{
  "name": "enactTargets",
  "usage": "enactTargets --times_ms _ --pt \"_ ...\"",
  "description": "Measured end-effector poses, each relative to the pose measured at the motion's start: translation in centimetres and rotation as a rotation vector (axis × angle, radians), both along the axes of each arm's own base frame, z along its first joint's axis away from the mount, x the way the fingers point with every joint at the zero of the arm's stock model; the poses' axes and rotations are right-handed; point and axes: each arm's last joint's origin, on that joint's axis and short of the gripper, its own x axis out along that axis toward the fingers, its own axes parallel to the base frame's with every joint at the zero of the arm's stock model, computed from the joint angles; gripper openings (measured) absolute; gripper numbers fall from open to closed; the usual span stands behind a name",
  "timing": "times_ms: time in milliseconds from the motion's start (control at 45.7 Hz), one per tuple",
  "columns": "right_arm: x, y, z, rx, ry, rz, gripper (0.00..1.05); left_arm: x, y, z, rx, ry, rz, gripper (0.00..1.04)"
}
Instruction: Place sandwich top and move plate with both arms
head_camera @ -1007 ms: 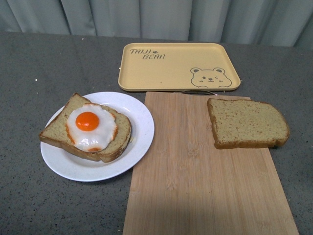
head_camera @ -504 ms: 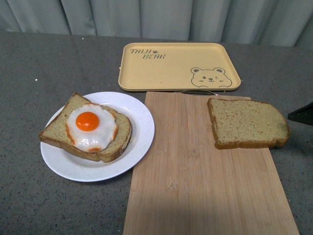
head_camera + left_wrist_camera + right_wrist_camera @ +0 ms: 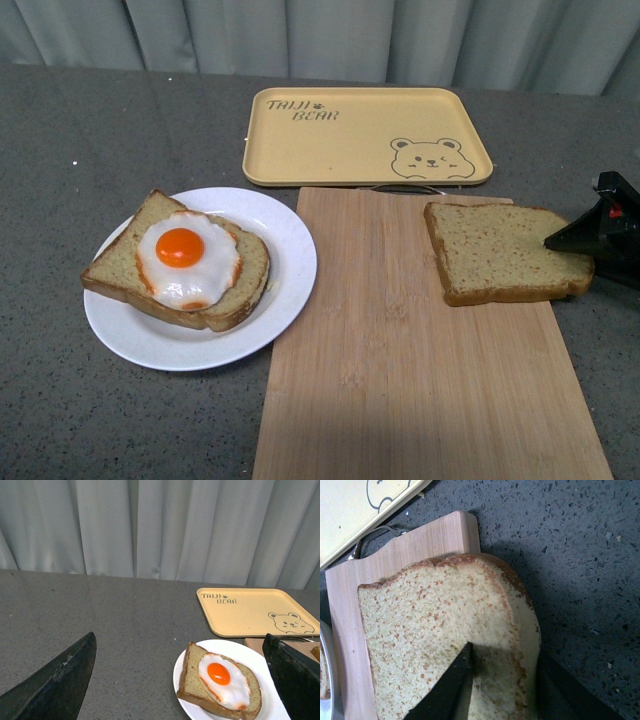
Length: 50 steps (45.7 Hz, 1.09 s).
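The sandwich top (image 3: 505,252), a plain brown bread slice, lies flat on the far right part of the wooden board. My right gripper (image 3: 565,240) is closing at the slice's rounded right end. In the right wrist view (image 3: 505,652) one finger is over the slice (image 3: 435,625) and the other is just outside the crust. The white plate (image 3: 288,232) sits to the left and bears a bread slice with a fried egg (image 3: 180,260). My left gripper (image 3: 179,635) is open and empty, back from the plate (image 3: 235,647). It does not show in the front view.
A wooden cutting board (image 3: 400,370) lies at centre, touching the plate's right rim. A yellow bear-print tray (image 3: 365,135) lies behind it on the dark speckled table. Grey curtains hang at the back.
My right gripper has come in from the right edge and moved left to the rounded end of the plain bread slice. The plate, slice and tray have not moved.
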Motion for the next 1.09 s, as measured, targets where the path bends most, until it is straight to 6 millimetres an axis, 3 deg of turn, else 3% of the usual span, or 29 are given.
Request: enactTargets --times_ms 219,328,460,591,679,854,1095 --pt "-0.1 0.3 1.3 0.012 -0.035 -0.007 0.05 0.0 0.0 0.0 0.0 0.0 0.0 0.98" --pt "-0.4 1.4 3.2 0.076 -0.115 -0.018 0.02 0.0 0.0 0.0 0.0 0.0 0.0 0.98" --pt "-1.0 5.6 6.2 0.199 -0.263 -0.014 0.02 0.0 0.0 0.0 0.0 0.0 0.0 0.98" --pt "-1.1 10.1 6.8 0.327 -0.343 -0.052 0.02 0.0 0.0 0.0 0.0 0.0 0.0 0.98" --pt "-1.0 13.8 6.4 0.413 -0.341 -0.085 0.02 0.0 0.0 0.0 0.0 0.0 0.0 0.98" --pt "-0.9 19.0 4.5 0.471 -0.242 -0.099 0.02 0.0 0.0 0.0 0.0 0.0 0.0 0.98" --pt "-1.5 23.2 2.7 0.493 -0.16 -0.043 0.02 0.0 0.0 0.0 0.0 0.0 0.0 0.98"
